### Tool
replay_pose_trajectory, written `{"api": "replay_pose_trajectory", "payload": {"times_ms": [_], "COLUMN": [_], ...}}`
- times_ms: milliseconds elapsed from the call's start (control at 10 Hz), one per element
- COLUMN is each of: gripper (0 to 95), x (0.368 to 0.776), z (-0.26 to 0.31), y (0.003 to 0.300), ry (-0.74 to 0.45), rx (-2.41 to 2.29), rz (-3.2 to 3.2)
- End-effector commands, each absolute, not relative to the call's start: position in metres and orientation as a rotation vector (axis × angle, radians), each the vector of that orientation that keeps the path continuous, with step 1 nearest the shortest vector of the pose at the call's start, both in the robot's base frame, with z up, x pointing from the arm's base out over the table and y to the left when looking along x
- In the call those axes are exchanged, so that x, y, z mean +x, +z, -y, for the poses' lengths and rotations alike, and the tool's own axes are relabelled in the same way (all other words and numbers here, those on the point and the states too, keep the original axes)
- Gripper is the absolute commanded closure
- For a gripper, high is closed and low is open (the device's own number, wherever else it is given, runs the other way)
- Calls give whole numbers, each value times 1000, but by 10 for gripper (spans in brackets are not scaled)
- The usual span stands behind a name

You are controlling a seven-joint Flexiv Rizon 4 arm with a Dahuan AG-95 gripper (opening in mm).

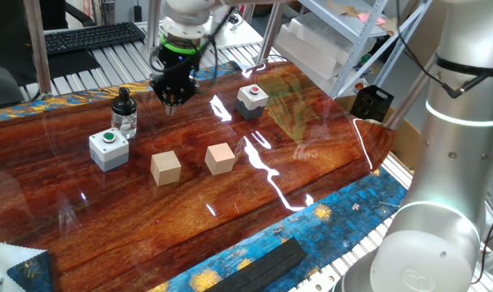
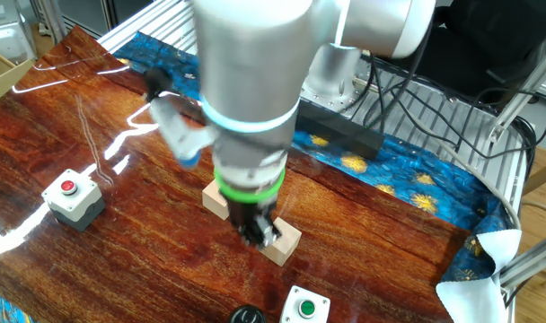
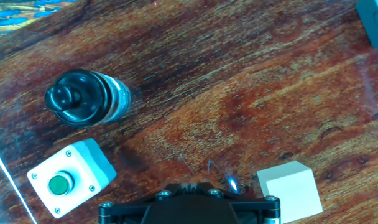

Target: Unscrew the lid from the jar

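The jar (image 1: 126, 122) is small clear glass and stands upright on the wooden table with the black knobbed lid (image 1: 122, 99) on it. In the hand view the jar (image 3: 113, 99) and its lid (image 3: 72, 99) are at the upper left. In the other fixed view only the lid top (image 2: 249, 316) shows at the bottom edge. My gripper (image 1: 172, 99) hangs above the table to the right of the jar, apart from it, with its fingers together and nothing in them. It also shows in the other fixed view (image 2: 258, 231). In the hand view only its black body shows.
A grey box with a green button (image 1: 109, 148) sits in front of the jar. Two wooden cubes (image 1: 165, 168) (image 1: 220, 158) lie mid-table. A grey box with a red button (image 1: 251, 100) stands farther back right. A keyboard (image 1: 92, 36) lies behind the table.
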State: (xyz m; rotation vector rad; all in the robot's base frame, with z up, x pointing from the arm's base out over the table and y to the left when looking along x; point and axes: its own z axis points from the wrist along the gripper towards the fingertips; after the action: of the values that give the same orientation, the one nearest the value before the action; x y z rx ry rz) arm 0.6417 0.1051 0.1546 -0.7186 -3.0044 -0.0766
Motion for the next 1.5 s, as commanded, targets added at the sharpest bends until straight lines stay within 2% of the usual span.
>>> {"api": "replay_pose_trajectory", "payload": {"times_ms": [100,900,1500], "gripper": [950,950,950], "x": [655,721,747], "z": [-113,-124,-133], "y": [158,156,149], "ry": [-80,-71,-78], "rx": [-776,-821,-903], "rz": [2991,2973,2944]}}
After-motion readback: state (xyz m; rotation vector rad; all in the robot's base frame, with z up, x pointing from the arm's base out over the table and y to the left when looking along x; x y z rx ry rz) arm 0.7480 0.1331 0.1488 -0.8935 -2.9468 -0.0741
